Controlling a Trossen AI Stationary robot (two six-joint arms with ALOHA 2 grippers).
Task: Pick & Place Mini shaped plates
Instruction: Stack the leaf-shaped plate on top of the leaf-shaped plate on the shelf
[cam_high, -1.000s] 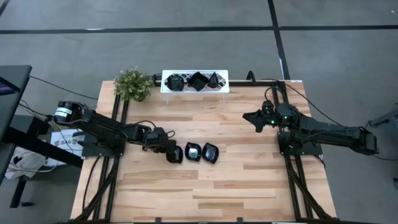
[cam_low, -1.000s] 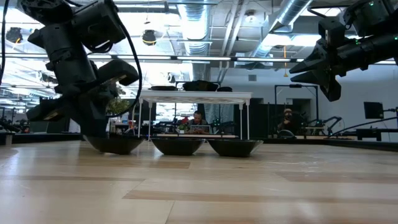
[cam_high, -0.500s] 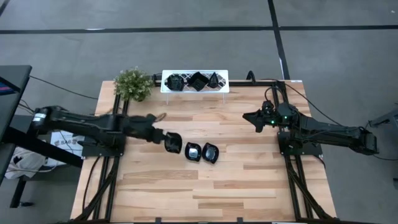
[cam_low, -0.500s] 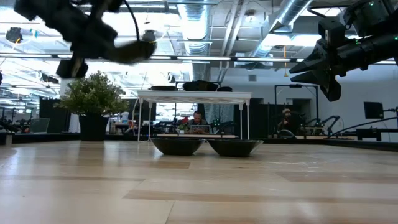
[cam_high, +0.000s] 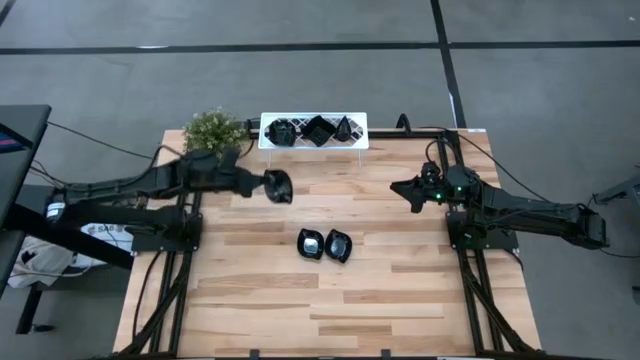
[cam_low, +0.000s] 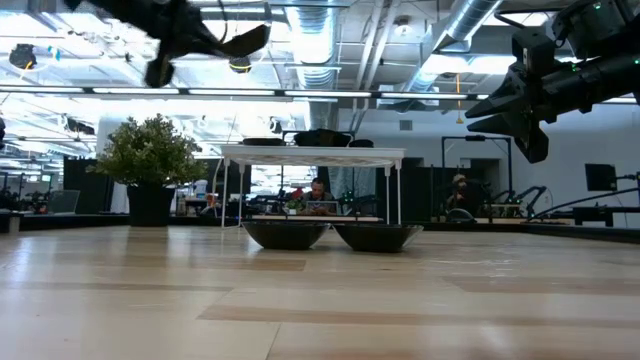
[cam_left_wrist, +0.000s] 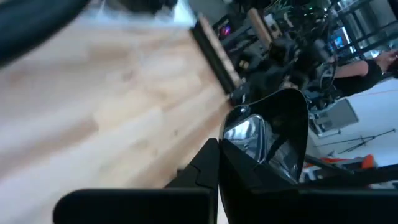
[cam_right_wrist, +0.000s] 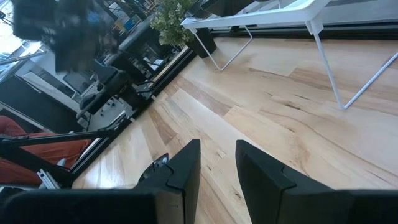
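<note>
Black and glossy, one mini plate hangs in the air pinched by the left gripper, above the tabletop's back half, a little in front of the white rack that stands at the back edge. In the left wrist view the jaws are clamped on the plate's rim, and its shiny hollow faces the camera, tilted on edge. The left arm reaches in from the left edge, stretched long and nearly level; the low view catches only its dark end and the plate, high up and partly cut off.

Two more plates sit side by side near the tabletop's middle, just beside each other. Three dark dishes lie on the rack; their shapes are hard to make out. A small green plant stands at the back left corner.

The right gripper hovers over the right side of the tabletop with its fingers parted and nothing between them.
</note>
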